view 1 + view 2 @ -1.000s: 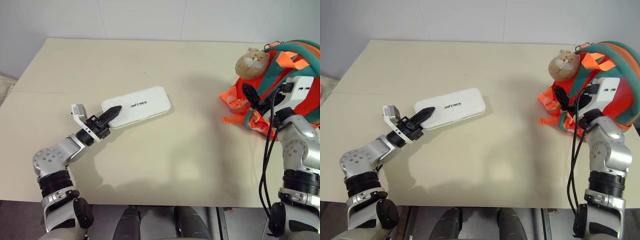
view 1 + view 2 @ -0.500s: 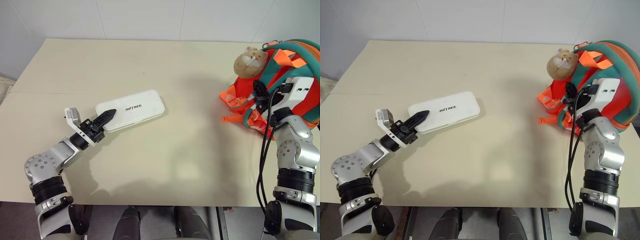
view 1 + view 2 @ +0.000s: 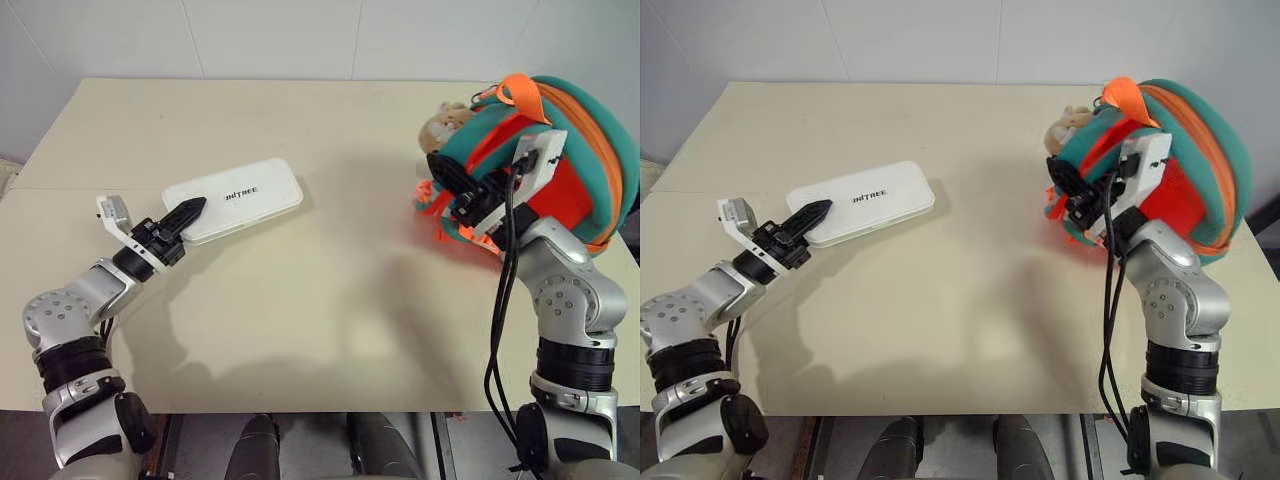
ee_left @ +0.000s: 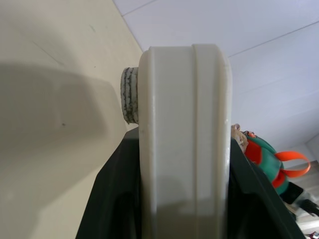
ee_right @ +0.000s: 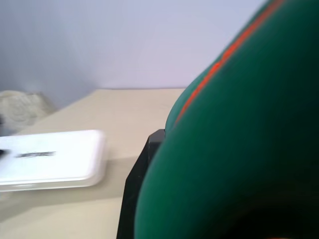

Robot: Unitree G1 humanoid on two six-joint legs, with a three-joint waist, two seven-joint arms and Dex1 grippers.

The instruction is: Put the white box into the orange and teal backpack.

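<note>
The white box (image 3: 235, 198) lies slantwise at the left of the table. My left gripper (image 3: 190, 208) is shut on its near left end. In the left wrist view the box (image 4: 184, 124) stands edge-on between the black fingers (image 4: 112, 199). The orange and teal backpack (image 3: 590, 140) sits at the right, tipped toward the table's middle, and its tan plush charm (image 3: 440, 125) is on its left side. My right gripper (image 3: 445, 180) is shut on the backpack's teal rim. Teal fabric (image 5: 239, 149) covers most of that gripper in the right wrist view.
The beige table (image 3: 350, 300) has open surface between the box and the backpack. A white wall stands behind its far edge. The near edge runs beneath both arms. The backpack reaches close to the right edge.
My right gripper has shut on the backpack's teal rim and swung left, pulling and tipping the backpack toward the table's middle. My left gripper has shifted left with the box.
</note>
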